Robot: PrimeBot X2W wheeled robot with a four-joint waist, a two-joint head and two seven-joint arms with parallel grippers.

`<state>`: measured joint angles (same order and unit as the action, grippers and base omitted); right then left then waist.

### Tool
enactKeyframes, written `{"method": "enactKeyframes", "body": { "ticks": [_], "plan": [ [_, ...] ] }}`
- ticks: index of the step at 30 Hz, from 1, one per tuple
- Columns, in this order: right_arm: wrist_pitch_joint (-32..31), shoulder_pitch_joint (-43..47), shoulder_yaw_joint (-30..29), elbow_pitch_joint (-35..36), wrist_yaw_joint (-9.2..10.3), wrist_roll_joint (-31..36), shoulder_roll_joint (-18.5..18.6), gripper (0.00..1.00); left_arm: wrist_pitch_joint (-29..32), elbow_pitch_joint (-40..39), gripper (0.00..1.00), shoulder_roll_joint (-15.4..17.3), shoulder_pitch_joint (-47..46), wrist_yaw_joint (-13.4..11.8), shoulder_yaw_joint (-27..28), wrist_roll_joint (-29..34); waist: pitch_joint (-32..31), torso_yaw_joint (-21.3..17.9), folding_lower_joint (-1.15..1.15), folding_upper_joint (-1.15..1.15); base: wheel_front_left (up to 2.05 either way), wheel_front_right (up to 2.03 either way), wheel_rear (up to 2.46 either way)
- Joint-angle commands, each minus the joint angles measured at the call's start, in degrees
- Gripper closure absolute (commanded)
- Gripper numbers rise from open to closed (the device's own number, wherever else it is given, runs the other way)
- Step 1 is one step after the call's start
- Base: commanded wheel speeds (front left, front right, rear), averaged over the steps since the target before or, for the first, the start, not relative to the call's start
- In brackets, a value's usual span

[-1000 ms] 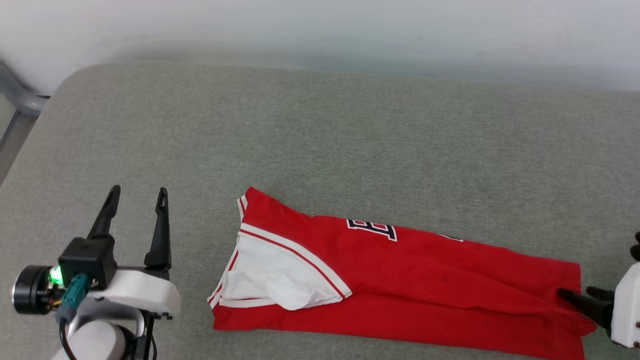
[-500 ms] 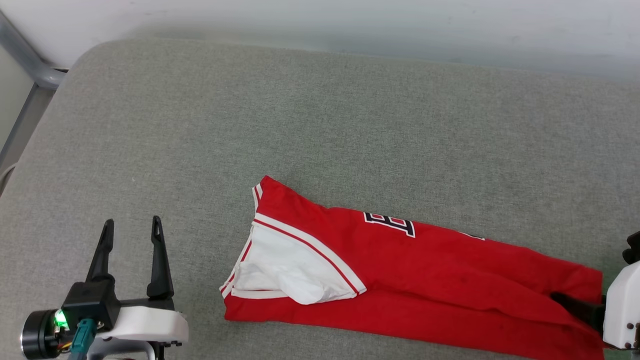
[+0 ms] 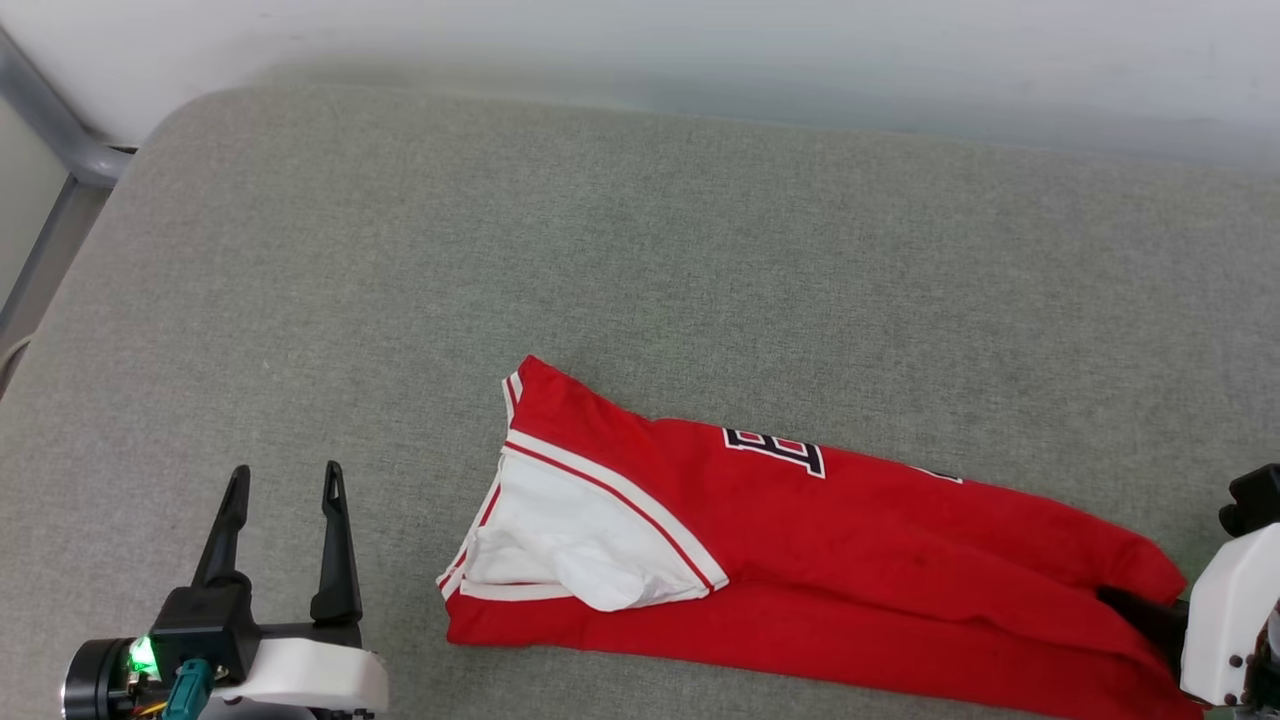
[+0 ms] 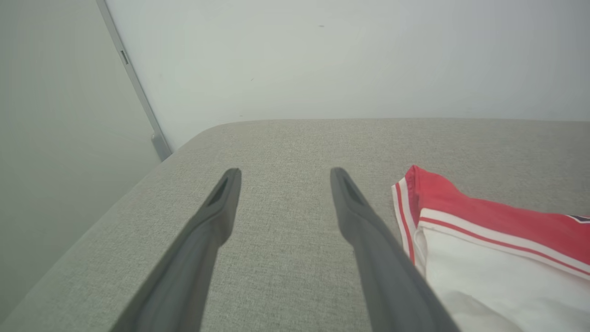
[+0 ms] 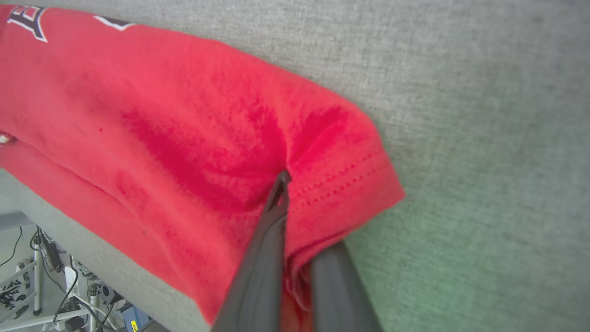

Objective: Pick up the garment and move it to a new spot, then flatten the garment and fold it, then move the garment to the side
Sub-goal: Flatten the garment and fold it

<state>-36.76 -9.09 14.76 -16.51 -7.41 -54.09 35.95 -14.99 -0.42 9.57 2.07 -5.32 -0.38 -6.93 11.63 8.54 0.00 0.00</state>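
The garment (image 3: 850, 560), a red shirt with a white striped-trim sleeve, lies folded lengthwise across the grey cushion, sleeve end to the left. My right gripper (image 3: 1115, 598) is shut on its red hem at the right end. In the right wrist view the upper finger (image 5: 272, 230) lies on top of the garment (image 5: 207, 129), the lower one goes under the bunched hem, and the right gripper (image 5: 285, 182) pinches the cloth. My left gripper (image 3: 285, 470) hangs open well above the cushion, left of the sleeve, holding nothing. In the left wrist view the left gripper (image 4: 286, 171) stands just left of the garment (image 4: 484, 216).
The grey cushioned surface (image 3: 640, 250) stretches wide behind the shirt, up to a white wall. A metal frame post (image 3: 60, 140) stands at the far left corner. In the right wrist view, the cushion's near edge drops to a floor with cables and stands (image 5: 46, 286).
My right gripper has shut on the hem, and the cloth's right end has bunched up around its fingers. The head camera has shifted. The left gripper stays open.
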Motion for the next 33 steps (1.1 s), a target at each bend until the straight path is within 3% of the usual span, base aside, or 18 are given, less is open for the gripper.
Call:
{"method": "enactKeyframes", "body": {
  "ticks": [1, 11, 17, 23, 33],
  "plan": [
    [0.36, 0.61, 1.21, 0.11, -0.13, -0.57, -0.65, 1.0, -0.26, 0.18, 0.0, -0.63, 0.71, 0.92, 0.68, 0.95, -0.52, -0.47, 0.0, 0.0, 0.0, 0.0, 0.0],
    [3.31, 1.2, -3.05, -0.16, -0.04, -1.74, 4.87, 1.0, -0.26, -0.56, 0.0, -2.58, 1.9, 3.45, 2.26, 4.6, -2.46, -1.39, 0.0, 0.0, 0.0, 0.0, 0.0],
    [3.4, 1.75, -6.87, -3.55, -0.04, 1.76, 7.26, 1.0, -0.26, -0.36, 0.0, -3.12, 2.41, 4.18, 2.49, 5.51, -3.4, -1.7, 0.0, 0.0, 0.0, 0.0, 0.0],
    [2.17, 2.41, -9.68, -3.4, -0.05, 2.91, 5.08, 1.0, -0.26, -0.11, 0.0, -3.47, 3.24, 4.51, 2.26, 6.15, -4.44, -1.99, 0.0, 0.0, 0.0, 0.0, 0.0],
    [-1.07, 4.49, -8.59, 11.24, -0.06, 0.32, 0.5, 1.0, -0.26, 0.25, 0.0, -3.52, 3.51, 4.55, 2.56, 6.48, -5.08, -2.45, 0.0, 0.0, 0.0, 0.0, 0.0]
  ]
}}
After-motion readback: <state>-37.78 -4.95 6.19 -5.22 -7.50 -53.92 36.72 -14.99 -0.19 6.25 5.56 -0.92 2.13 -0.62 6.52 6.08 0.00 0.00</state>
